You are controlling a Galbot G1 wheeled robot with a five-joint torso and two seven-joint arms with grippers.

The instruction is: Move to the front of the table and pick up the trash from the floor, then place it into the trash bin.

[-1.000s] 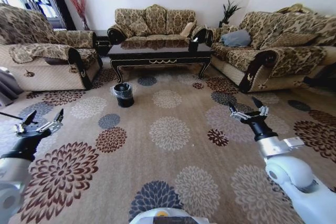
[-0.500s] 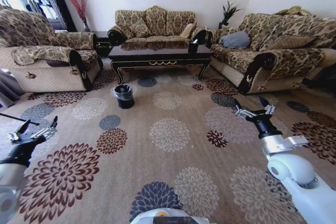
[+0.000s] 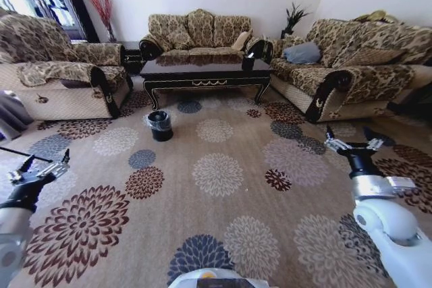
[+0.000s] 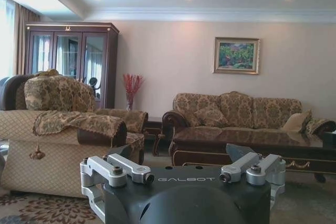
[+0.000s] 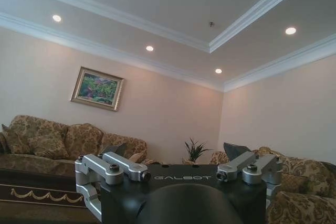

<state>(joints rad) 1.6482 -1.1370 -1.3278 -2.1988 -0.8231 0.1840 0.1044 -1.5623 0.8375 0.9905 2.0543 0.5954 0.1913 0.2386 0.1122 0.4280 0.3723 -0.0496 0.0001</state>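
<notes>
The table [image 3: 202,71] is long, low and dark brown with gold trim, standing in front of the back sofa; it also appears beyond the left gripper [image 4: 247,141] and low in the right wrist view [image 5: 29,190]. The trash bin [image 3: 160,125], small, round and black with a clear liner, stands on the carpet before the table's left end. The trash is too small to tell apart from the patterned carpet. My left gripper [image 3: 46,160] hangs open over the carpet at the near left, fingers spread [image 4: 180,153]. My right gripper [image 3: 349,133] is open at the near right [image 5: 176,149], holding nothing.
Patterned sofas ring the room: one at the left [image 3: 57,72], one at the back [image 3: 199,30], one at the right [image 3: 351,59]. A wide stretch of floral carpet [image 3: 216,173] lies between me and the table. A small dark side table [image 3: 129,55] sits in the back left corner.
Both arms have swung outward: the left gripper went down and to the left, the right gripper to the right. The room has shifted only slightly in the picture.
</notes>
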